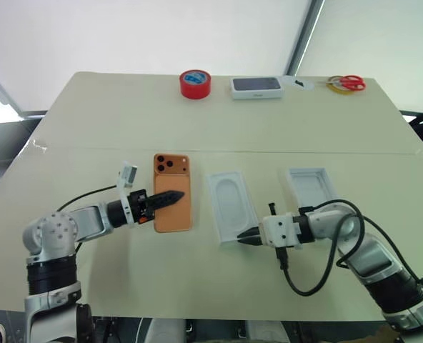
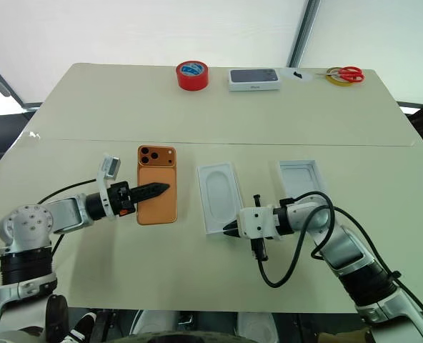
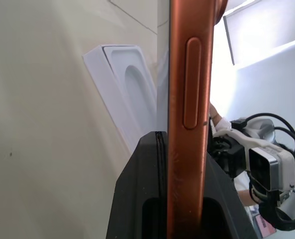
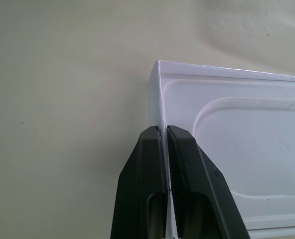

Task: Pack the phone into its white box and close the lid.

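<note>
The orange phone (image 1: 173,214) is held flat, camera lenses up, low over the table. My left gripper (image 1: 179,194) reaches across it from the left and is shut on it; the left wrist view shows its edge (image 3: 187,99) between the fingers. To its right lies the white box (image 1: 229,204), open side up, with an oval recess in its floor. My right gripper (image 1: 241,238) is at the box's near right corner, shut on the thin wall (image 4: 161,94). The lid (image 1: 308,184) lies open side up further right, partly behind my right arm.
Along the far edge of the table stand a red tape roll (image 1: 195,83), a white box with a dark grey face (image 1: 256,86) and red-handled scissors (image 1: 347,83). A black cable (image 1: 304,282) loops from my right wrist over the near table.
</note>
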Tool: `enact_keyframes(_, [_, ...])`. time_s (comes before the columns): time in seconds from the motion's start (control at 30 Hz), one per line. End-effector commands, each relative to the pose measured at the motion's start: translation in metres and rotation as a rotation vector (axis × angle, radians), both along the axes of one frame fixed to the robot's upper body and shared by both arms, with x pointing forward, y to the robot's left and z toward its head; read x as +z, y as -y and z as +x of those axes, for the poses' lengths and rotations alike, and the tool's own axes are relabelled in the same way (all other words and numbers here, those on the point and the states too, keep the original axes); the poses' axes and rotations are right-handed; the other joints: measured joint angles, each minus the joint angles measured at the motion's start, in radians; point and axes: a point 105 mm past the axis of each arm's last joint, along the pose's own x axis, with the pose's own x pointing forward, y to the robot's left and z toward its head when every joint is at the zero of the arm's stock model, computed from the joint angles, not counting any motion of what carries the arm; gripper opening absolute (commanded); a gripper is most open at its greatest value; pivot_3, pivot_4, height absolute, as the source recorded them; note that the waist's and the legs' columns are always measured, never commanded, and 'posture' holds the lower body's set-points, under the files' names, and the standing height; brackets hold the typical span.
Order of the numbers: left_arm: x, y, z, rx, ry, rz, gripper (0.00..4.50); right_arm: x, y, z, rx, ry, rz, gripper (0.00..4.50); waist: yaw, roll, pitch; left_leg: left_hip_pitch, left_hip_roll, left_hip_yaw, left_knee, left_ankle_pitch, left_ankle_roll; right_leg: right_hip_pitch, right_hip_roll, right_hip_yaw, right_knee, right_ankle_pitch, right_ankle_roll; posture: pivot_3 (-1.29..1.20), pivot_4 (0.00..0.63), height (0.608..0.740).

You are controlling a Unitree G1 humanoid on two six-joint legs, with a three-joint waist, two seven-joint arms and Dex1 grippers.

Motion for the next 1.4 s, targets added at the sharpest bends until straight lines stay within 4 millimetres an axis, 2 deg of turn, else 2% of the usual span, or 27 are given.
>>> enact_keyframes(0.03, [0.029, 0.009, 0.012, 0.01, 0.097, -0.046, 0.0, 0.014, -0.016, 0.014, -0.045, 0.063, 0.052, 0.03, 0.001, 0.0, 0.0, 0.0, 0.0, 0.0, 0.0, 0.0, 0.0, 0.0, 0.0, 0.0, 0.0, 0.0, 0.0, 0.0, 0.15, 0.73])
enact_keyframes(0.2, [0.034, 0.024, 0.027, 0.006, 0.086, -0.06, 0.0, 0.016, -0.031, 0.033, -0.099, 0.111, 0.048, 0.03, 0.001, -0.001, 0.001, 0.0, 0.0, 0.0, 0.001, 0.0, 0.0, 0.001, 0.002, -0.001, 0.0, 0.0, 0.0, 0.0, 0.15, 0.73])
enact_keyframes(0.37, [0.027, 0.032, 0.04, 0.022, 0.049, -0.069, 0.0, 0.015, -0.036, 0.032, -0.125, 0.066, 0.035, 0.03, 0.001, -0.001, 0.001, 0.0, 0.0, 0.0, 0.002, 0.0, 0.0, 0.001, 0.003, -0.001, 0.0, 0.0, 0.001, 0.0, 0.15, 0.73])
enact_keyframes(0.47, [0.02, 0.036, 0.041, 0.008, 0.032, -0.071, 0.0, 0.018, -0.039, 0.025, -0.117, 0.003, 0.066, 0.03, 0.001, -0.002, 0.001, 0.0, 0.001, 0.0, 0.003, 0.0, 0.0, 0.001, 0.004, -0.001, 0.001, 0.0, 0.001, 0.0, 0.15, 0.73])
enact_keyframes(0.5, [0.017, 0.037, 0.04, 0.002, 0.024, -0.073, 0.0, 0.02, -0.039, 0.021, -0.107, -0.018, 0.076, 0.76, 0.001, -0.002, 0.001, 0.0, 0.001, 0.0, 0.003, 0.0, 0.0, 0.001, 0.004, -0.001, 0.001, 0.0, 0.001, 0.0, 0.15, 0.73])
enact_keyframes(0.57, [0.014, 0.04, 0.039, -0.021, 0.009, -0.084, 0.0, 0.028, -0.036, 0.018, -0.088, 0.001, 0.093, 1.58, 0.001, -0.002, 0.001, 0.0, 0.001, 0.0, 0.003, 0.0, 0.0, 0.001, 0.004, -0.001, 0.001, 0.0, 0.001, 0.0, 0.15, 0.73])
enact_keyframes(0.67, [0.011, 0.047, 0.04, -0.042, 0.007, -0.083, 0.0, 0.044, -0.026, 0.015, -0.066, -0.002, 0.145, 3.11, 0.003, -0.002, 0.002, 0.0, 0.001, 0.0, 0.003, 0.0, 0.0, 0.001, 0.004, -0.001, 0.001, 0.0, 0.001, 0.0, 0.15, 0.73])
enact_keyframes(0.73, [0.014, 0.053, 0.043, -0.053, 0.008, -0.105, 0.0, 0.054, -0.01, 0.018, -0.087, -0.034, 0.174, 3.11, 0.005, -0.003, 0.002, 0.0, 0.001, 0.0, 0.004, 0.0, 0.0, 0.002, 0.004, -0.001, 0.001, 0.0, 0.001, 0.0, 0.15, 0.73])
enact_keyframes(0.83, [0.012, 0.061, 0.044, -0.071, -0.002, -0.117, 0.0, 0.063, 0.017, 0.041, -0.181, 0.001, 0.182, 3.11, 0.003, -0.003, 0.003, 0.0, 0.001, 0.0, 0.004, 0.0, 0.0, 0.002, 0.004, -0.001, 0.001, 0.0, 0.001, 0.0, 0.15, 0.73])
enact_keyframes(0.87, [0.01, 0.066, 0.045, -0.073, -0.023, -0.126, 0.0, 0.058, 0.03, 0.056, -0.236, 0.048, 0.128, 3.11, 0.002, -0.003, 0.003, 0.0, 0.001, 0.0, 0.004, 0.0, 0.0, 0.002, 0.004, -0.001, 0.001, 0.0, 0.001, 0.0, 0.15, 0.73])
enact_keyframes(0.93, [0.007, 0.072, 0.046, -0.074, -0.033, -0.126, 0.0, 0.051, 0.044, 0.069, -0.277, 0.084, 0.069, 3.11, 0.001, -0.003, 0.003, 0.0, 0.002, 0.0, 0.004, 0.0, 0.0, 0.002, 0.004, -0.001, 0.001, 0.0, 0.001, 0.0, 0.15, 0.73])
enact_keyframes(1.1, [-0.001, 0.079, 0.052, -0.066, -0.055, -0.093, 0.0, 0.048, 0.045, 0.076, -0.271, 0.121, 0.059, 3.11, -0.001, -0.003, 0.003, 0.0, 0.003, 0.001, 0.002, 0.001, 0.0, 0.001, 0.006, -0.001, 0.0, 0.0, 0.001, 0.0, 0.15, 0.73])
enact_keyframes(1.33, [-0.001, 0.087, 0.049, -0.099, -0.072, -0.077, 0.0, 0.04, 0.058, 0.091, -0.287, 0.178, 0.009, 3.11, 0.002, -0.003, 0.004, 0.0, 0.003, 0.001, 0.004, 0.001, -0.001, 0.001, 0.006, -0.001, 0.001, 0.0, 0.001, 0.0, 0.15, 0.73])
enact_keyframes(1.4, [-0.003, 0.086, 0.052, -0.085, -0.09, -0.069, 1.0, 0.04, 0.057, 0.093, -0.283, 0.179, 0.014, 3.17, 0.002, -0.004, 0.005, 0.0, 0.003, 0.001, 0.004, 0.001, -0.001, 0.001, 0.006, -0.001, 0.001, 0.0, 0.001, 0.0, 0.15, 0.73])
